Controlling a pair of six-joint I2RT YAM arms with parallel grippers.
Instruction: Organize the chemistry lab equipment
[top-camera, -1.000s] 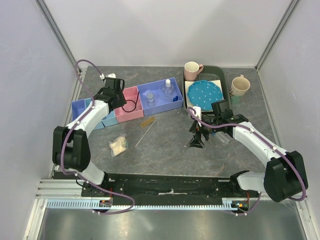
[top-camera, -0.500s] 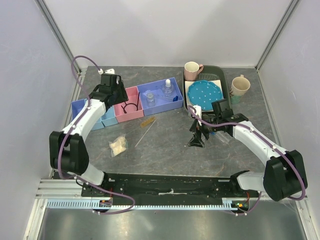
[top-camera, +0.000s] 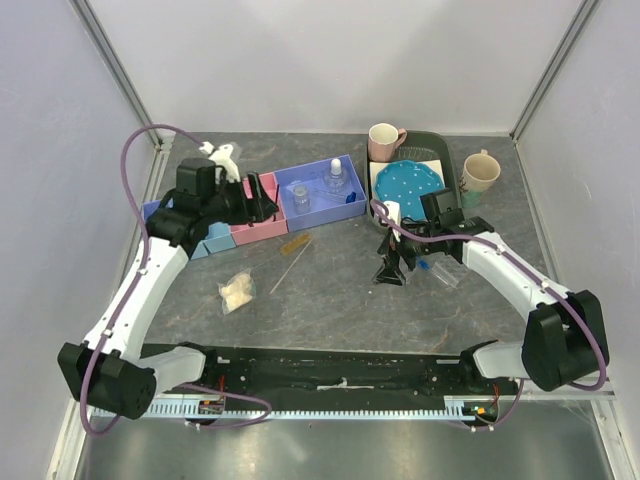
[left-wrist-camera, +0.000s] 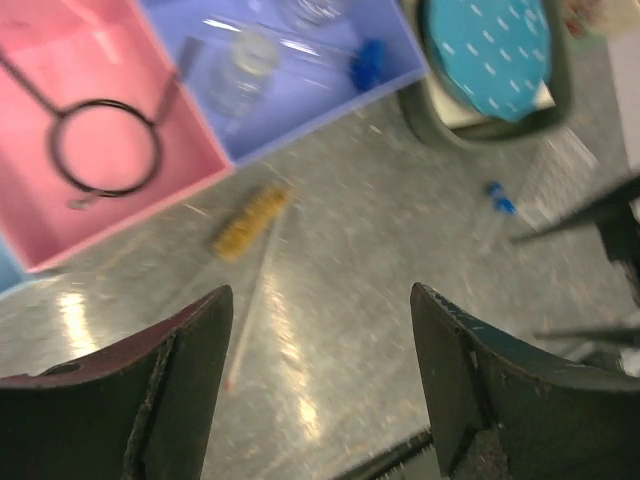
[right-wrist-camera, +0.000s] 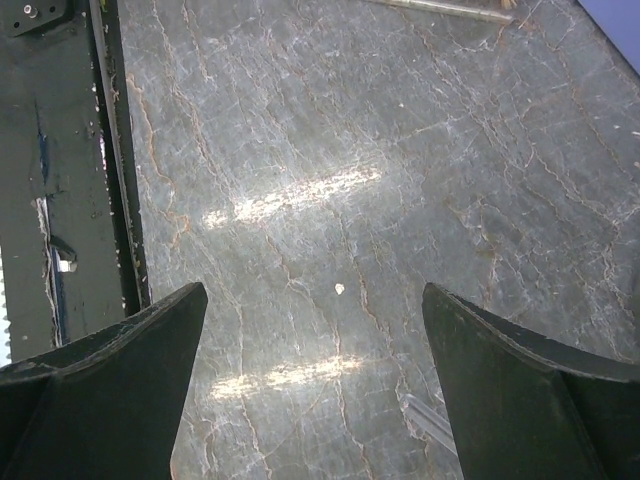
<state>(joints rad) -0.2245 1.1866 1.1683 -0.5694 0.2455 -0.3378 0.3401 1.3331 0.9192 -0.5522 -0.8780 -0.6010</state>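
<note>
1. Trays first: pink tray (left-wrist-camera: 100, 50) holding black wire loop (left-wrist-camera: 105, 150), blue tray (left-wrist-camera: 320, 120) beside it with white-capped clear bottle (top-camera: 336, 180).
2. Open, empty left hand (left-wrist-camera: 320, 292) up above the thin rods (left-wrist-camera: 252, 300).
3. Open, empty right hand (right-wrist-camera: 315, 290) too, over the surface (left-wrist-camera: 400, 300).
4. Thin rods flat on the surface near the pink tray: go down slowly, turn to cross them, pinch near the middle.
5. Leave blue-capped vial (left-wrist-camera: 492, 205) for the right hand.

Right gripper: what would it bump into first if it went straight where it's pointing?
Most likely the bare table. The right gripper is open and points down at it, with nothing seen in the way.
</note>
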